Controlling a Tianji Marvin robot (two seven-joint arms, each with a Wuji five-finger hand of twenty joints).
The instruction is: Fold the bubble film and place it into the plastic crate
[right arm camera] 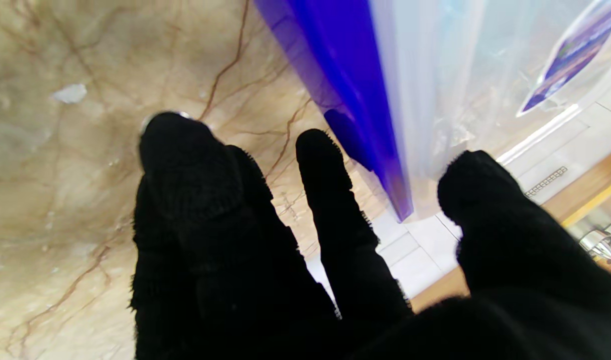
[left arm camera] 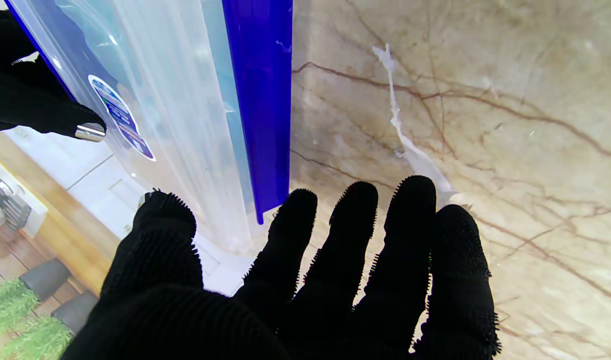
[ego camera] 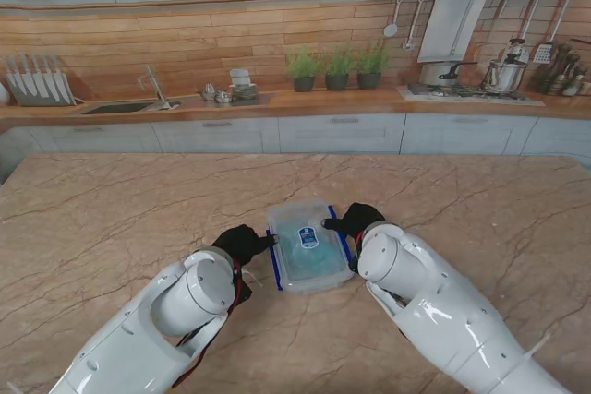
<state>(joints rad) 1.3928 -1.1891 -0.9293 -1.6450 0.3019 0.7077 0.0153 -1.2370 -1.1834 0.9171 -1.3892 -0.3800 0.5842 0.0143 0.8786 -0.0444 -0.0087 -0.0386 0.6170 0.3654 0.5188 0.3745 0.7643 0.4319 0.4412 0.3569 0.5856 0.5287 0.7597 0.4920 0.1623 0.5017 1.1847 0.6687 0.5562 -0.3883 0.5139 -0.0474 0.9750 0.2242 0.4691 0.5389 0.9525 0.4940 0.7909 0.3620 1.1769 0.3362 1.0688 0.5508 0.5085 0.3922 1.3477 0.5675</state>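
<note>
A: Position of the plastic crate (ego camera: 309,248)?

B: Centre of the marble table (ego camera: 111,219), between both hands. Clear walls, blue side strips, oval label on top.

A: Bubble film (ego camera: 307,244)?

B: Bluish mass inside the crate; probably the film, but the stand view is too coarse to confirm a fold.

A: Hands?

B: Left hand (ego camera: 243,243) beside the crate's left side, fingers spread, holding nothing. Right hand (ego camera: 355,220) at the right side, fingers partly closed.

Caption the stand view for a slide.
Both hands, left and right, flank the crate on the table.
</note>
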